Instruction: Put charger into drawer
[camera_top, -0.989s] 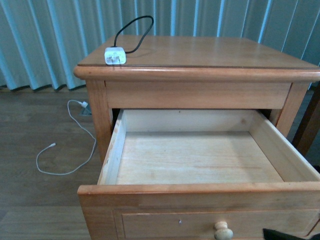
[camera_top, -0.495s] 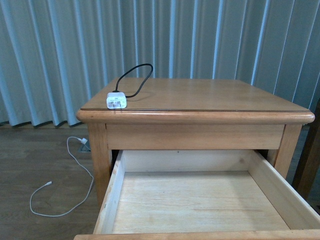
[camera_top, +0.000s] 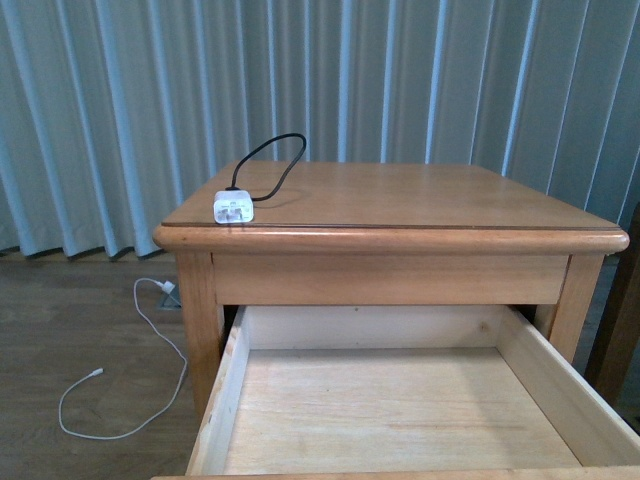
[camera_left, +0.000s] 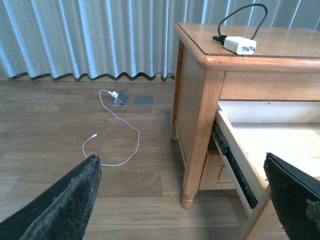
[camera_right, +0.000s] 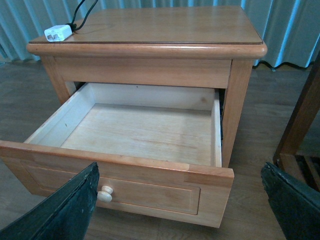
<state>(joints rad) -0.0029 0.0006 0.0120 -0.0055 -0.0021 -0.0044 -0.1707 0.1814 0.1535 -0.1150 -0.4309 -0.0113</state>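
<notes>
The charger (camera_top: 233, 207) is seen lying on the tabletop (camera_top: 420, 195) of a wooden nightstand, right at the front left corner and almost touching the front edge. Its black cable (camera_top: 275, 150) is looped upward from the block and bent back down to it. The same white block is shown in the left wrist view (camera_left: 240, 45) and the right wrist view (camera_right: 58, 33), still on top of the tabletop and outside the drawer.

The drawer (camera_top: 390, 410) is pulled far out beneath the front edge of the tabletop, and its pale bare-wood floor and side walls are exposed. Its panelled front (camera_right: 125, 185) and round pale knob (camera_right: 104, 195) are shown only in the right wrist view.

The left gripper (camera_left: 181, 159) is held with its dark fingers (camera_left: 65, 205) spread wide apart, and nothing is gripped between them. The right gripper (camera_right: 180, 169) is likewise spread wide, with nothing grasped, in front of the drawer.

A thin white cable (camera_top: 150, 350) is laid in a curl on the wooden floor (camera_top: 60, 310) to the left of the nightstand, before a pale curtain (camera_top: 100, 120).
</notes>
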